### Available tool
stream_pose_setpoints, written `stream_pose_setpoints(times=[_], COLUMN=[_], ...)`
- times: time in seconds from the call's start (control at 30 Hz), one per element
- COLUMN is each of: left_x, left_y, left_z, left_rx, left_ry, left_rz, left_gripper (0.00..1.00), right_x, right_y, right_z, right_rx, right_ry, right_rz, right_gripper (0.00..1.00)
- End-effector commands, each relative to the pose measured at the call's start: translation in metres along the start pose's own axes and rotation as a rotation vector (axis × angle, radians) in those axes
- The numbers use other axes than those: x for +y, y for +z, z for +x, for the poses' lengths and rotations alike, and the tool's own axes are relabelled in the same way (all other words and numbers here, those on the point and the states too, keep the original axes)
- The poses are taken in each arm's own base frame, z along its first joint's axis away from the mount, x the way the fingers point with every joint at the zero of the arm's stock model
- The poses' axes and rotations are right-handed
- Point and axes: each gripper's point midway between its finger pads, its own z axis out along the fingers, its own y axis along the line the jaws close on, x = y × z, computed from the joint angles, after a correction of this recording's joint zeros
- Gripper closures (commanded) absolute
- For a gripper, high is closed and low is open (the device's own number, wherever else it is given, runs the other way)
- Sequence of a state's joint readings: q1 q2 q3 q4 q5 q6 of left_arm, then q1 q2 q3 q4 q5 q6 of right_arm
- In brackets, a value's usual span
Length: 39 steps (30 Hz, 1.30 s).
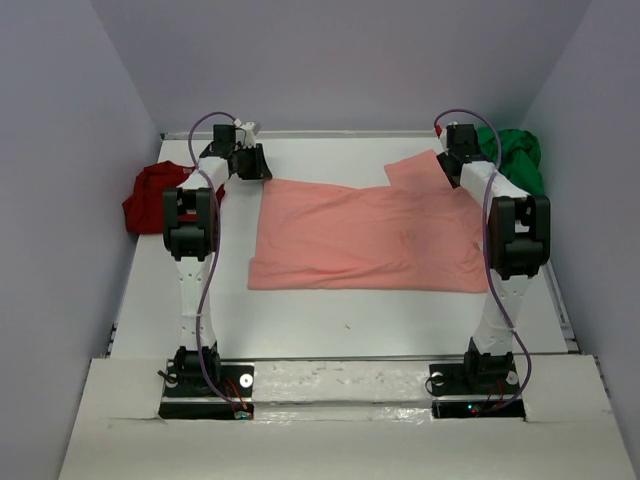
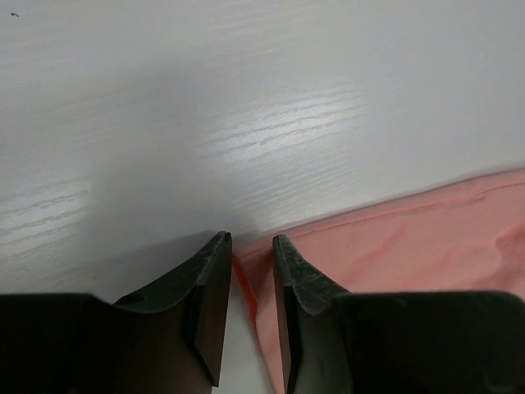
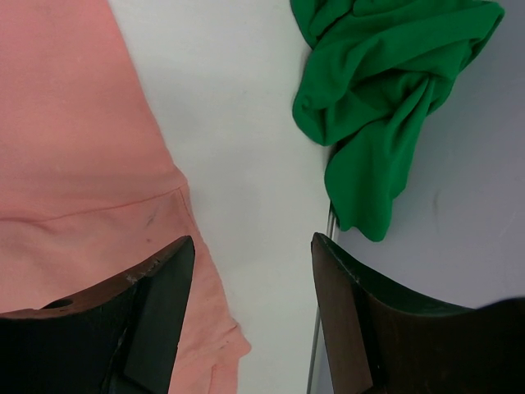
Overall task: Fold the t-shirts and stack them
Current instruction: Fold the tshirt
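Cloth: the salmon-pink t-shirt (image 1: 365,235) looks thin, soft and light. I judge it will sag and drag when you lift it, and it will not keep a fold by its own stiffness.
Position: it lies spread and nearly flat in the middle of the surface (image 1: 330,320). One sleeve (image 1: 415,170) sticks out at the far right corner, and there are some wrinkles along the near hem.
Where to hold: pinch a little cloth at the two far corners or along a hem, not in the flat middle. Raise both corners together, otherwise the cloth may twist.
Left end effector (image 2: 252,238): it is low at the far left corner of the shirt, with the jaws only a little apart. The shirt's edge runs into the gap, but the gap looks wider than the cloth, so I judge it has no hold.
Right end effector (image 3: 250,238): the jaws are wide apart and empty, above the shirt's right edge, with bare surface under the gap.
Other shirts: the bright green t-shirt (image 3: 385,90) is crumpled at the right wall. The dark red t-shirt (image 1: 150,195) is bunched at the left wall. Both are unfolded.
Surface: it is white, smooth and a little glossy. Cloth will probably slide on it, so a fold may shift when you let go.
Room: walls stand close on the left, the right and the far side, so you have little space to swing the cloth outward.
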<state>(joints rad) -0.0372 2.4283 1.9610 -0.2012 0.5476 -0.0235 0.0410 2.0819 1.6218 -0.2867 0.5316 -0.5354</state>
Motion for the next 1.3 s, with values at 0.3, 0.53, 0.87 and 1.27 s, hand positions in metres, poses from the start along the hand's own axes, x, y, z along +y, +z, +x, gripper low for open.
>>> stream_pose_setpoints(times=[0.3,0.53,0.87,1.27], left_x=[-0.005,-0.004,-0.001,-0.033], left_y=[-0.019,-0.022,-0.024,-0.038], left_z=[-0.023,-0.018,0.003,-0.020], left_rx=[-0.029,-0.008,0.046,-0.039], left_ry=[0.031,0.049,0.055,0.118], left_rz=[-0.038,-0.041,-0.043,0.061], left_gripper=[0.64,0.64,1.00,1.00], right_x=[-0.021,-0.020,-0.015,0.005], right_y=[-0.017,-0.015,-0.010,0.000], right_z=[-0.012,-0.009,-0.003,0.008], right_rx=[-0.039,-0.030,-0.009,0.031], right_ry=[0.011,-0.004,-0.022,0.000], right_rz=[0.048,0.049,0.047,-0.036], right_gripper=[0.36,0.35,0.34,0.35])
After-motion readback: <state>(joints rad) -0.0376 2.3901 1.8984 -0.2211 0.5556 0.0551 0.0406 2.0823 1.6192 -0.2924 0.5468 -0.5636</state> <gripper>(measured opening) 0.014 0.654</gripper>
